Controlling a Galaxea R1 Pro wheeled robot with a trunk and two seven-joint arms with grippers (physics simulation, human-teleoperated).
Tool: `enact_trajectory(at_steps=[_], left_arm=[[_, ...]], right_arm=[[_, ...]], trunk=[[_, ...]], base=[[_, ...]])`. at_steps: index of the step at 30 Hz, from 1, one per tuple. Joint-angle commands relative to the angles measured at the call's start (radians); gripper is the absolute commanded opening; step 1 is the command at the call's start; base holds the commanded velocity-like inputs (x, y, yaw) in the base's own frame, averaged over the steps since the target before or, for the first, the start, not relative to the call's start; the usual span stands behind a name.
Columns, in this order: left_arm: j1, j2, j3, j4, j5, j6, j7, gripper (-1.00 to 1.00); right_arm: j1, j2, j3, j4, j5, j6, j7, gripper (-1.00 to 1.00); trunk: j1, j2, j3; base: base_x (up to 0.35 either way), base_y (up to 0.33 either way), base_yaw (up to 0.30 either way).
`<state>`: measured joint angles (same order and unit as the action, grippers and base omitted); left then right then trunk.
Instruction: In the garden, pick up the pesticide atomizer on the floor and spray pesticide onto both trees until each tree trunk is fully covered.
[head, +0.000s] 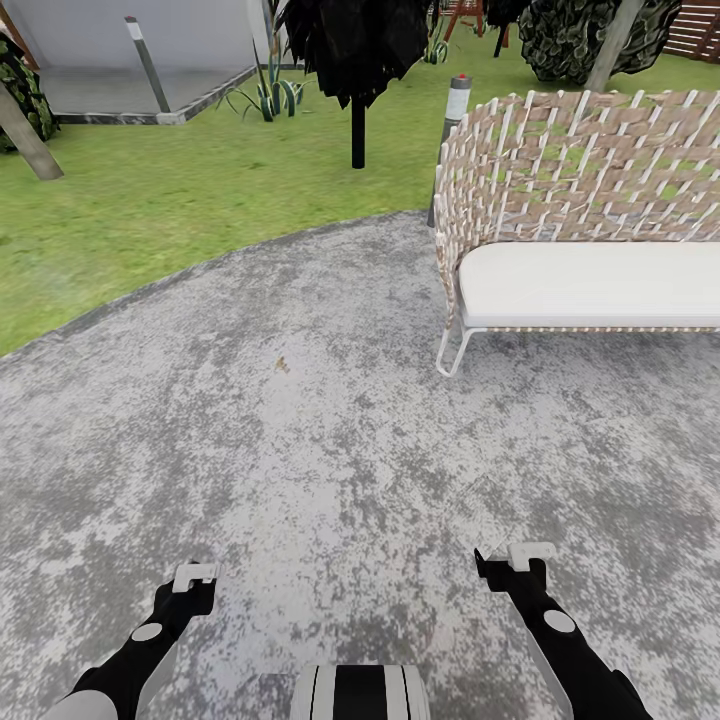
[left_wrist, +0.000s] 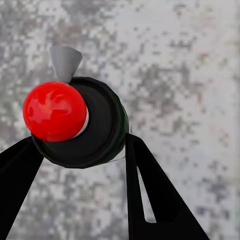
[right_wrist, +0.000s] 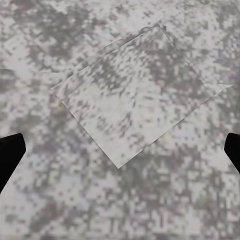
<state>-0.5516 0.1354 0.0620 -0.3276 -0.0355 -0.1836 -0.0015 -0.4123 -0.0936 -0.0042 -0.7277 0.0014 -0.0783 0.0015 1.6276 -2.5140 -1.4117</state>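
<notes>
Left gripper (left_wrist: 80, 150) clamped on the red-topped spray bottle (left_wrist: 82, 125) above the grey paving (head: 300, 450); right gripper (right_wrist: 120, 150) spread apart, empty; woven bench (head: 585, 230) far right.

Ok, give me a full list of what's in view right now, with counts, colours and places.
Atomizer: one, dark body with red top and grey nozzle, between the left gripper's fingers.
Paving: one, mottled grey, underfoot, curved edge against the lawn.
Lawn: green, beyond the paving.
Bench: one, woven back, white cushion, on the paving, ahead right.
Bollards: two, grey, one behind the bench's left end, one far left.
Dark-leaved tree: one, thin black stem, on the lawn ahead.
Spiky plant: one, green, left of that tree.
Left gripper: black, shut on the atomizer.
Right gripper: black, open, empty.
</notes>
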Motion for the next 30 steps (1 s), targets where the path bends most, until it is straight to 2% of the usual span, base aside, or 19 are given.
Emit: enact_trajectory(at_steps=[1, 3, 30], left_arm=[[0.0, 0.0, 0.004, 0.001, -0.004, -0.004, 0.0, -1.0], [0.0, 0.0, 0.004, 0.001, -0.004, -0.004, -0.003, -1.0], [0.001, 0.0, 0.004, 0.002, -0.004, -0.002, -0.008, -1.0]], right_arm=[[0.0, 0.0, 0.0, 0.001, 0.0, -0.003, 0.0, 1.0], [0.0, 0.0, 0.0, 0.001, 0.0, -0.003, 0.0, 1.0], [0.0, 0.001, 0.006, 0.002, 0.004, -0.002, 0.0, 1.0]], trunk=[[0.0, 0.0, -0.001], [0.0, 0.0, -0.001], [-0.012, 0.006, 0.104]], base=[[0.0, 0.0, 0.0], [0.0, 0.0, 0.0], [0.0, 0.0, 0.0]])
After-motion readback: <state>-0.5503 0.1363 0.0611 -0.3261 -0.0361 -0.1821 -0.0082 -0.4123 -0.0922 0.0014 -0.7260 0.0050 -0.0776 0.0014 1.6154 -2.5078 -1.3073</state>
